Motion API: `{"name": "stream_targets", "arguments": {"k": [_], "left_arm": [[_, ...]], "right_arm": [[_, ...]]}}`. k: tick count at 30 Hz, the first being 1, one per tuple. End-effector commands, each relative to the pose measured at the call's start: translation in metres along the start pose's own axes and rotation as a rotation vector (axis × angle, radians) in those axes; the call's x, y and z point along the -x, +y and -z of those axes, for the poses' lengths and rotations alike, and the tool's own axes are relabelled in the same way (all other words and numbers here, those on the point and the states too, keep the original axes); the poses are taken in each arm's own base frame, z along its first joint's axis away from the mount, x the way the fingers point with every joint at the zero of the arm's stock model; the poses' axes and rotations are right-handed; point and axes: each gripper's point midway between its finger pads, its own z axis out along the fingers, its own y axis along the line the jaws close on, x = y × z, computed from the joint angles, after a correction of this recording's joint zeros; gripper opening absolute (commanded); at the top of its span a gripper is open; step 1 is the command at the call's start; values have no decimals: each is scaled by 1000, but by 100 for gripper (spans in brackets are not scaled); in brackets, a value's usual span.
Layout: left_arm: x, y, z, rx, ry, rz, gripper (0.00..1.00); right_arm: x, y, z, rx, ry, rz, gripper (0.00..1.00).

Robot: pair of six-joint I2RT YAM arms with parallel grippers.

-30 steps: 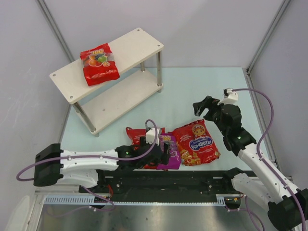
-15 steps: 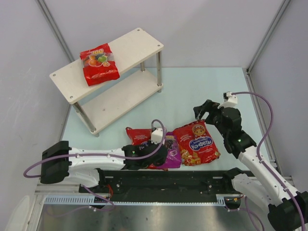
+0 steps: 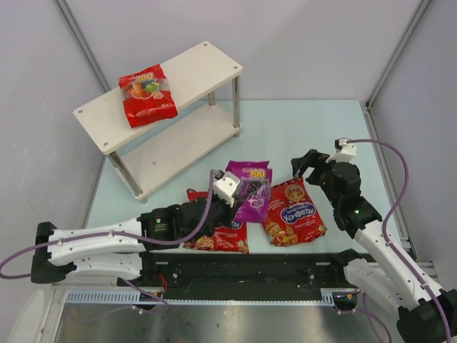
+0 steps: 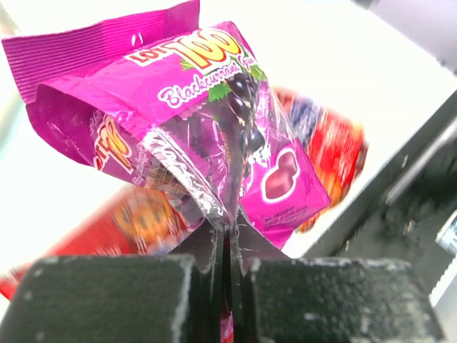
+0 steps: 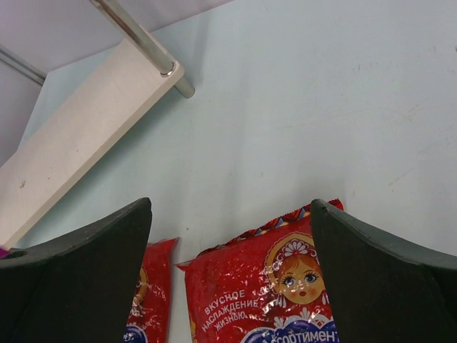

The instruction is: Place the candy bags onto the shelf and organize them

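Worktop (image 3: 307,125) open toward 1 o'clock; one fruit-print bag (image 3: 146,94) on shelf (image 3: 207,68), two red bags (image 3: 294,213) lying; left tool (image 3: 239,194) pinches purple bag (image 3: 253,206), right tool (image 3: 303,166) spread.

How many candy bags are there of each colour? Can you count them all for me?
red bags with a blue logo: 2, both lying on the table
red bag with fruit: 1, on the top board of the shelf
purple bag: 1, pinched in the left gripper
Total: 4 bags
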Motion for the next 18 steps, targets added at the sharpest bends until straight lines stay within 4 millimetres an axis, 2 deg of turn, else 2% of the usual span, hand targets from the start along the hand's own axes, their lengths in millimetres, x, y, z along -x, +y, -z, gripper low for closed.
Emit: {"name": "stream_targets", "arguments": {"k": [1,2,3,5,7,8,9,10,11,12,13,14,15,16,17,18], "left_arm": [[135,2,23,24,-325,-47,0],[144,-1,19,4,-339,-78,0],[163,7,20,12,-373,-73,0],[185,11,15,13,-412,-95,0],[206,24,9,31,-444,-102,0],[229,39,13,63,-487,-88,0],[235,41,1,66,-482,-94,0],[246,47,-2,82,-494,-89,0],[278,61,8,121,-552,-69,0],[282,68,-11,157,-531,-67,0],[289,73,-16,175,-519,-59,0],[322,83,-4,202,-579,-32,0],[325,88,-23,228,-556,-25,0],[328,91,-30,234,-536,-4,0],[358,99,-14,248,-598,22,0],[365,103,-17,258,-601,33,0]], "right_arm": [[9,0,-5,-3,-41,8,97],[9,0,-5,1,-40,8,96],[8,0,-5,0,-38,9,96],[7,-1,-6,-6,-37,9,97],[5,-3,-6,-10,-32,6,96],[4,-3,-7,-8,-28,6,97],[3,-3,-7,-7,-24,1,97],[0,-3,-9,-7,-14,3,96],[-1,-3,-9,-8,-9,1,97],[-2,-2,-10,-6,-5,-2,97],[-5,-2,-11,-6,3,-5,96],[-6,-4,-12,-11,8,-7,97],[-7,-3,-12,-8,13,-5,97],[-8,-3,-13,-7,14,-6,96],[-9,-4,-13,-12,16,-4,96],[-9,-5,-13,-18,15,-6,96]]}}
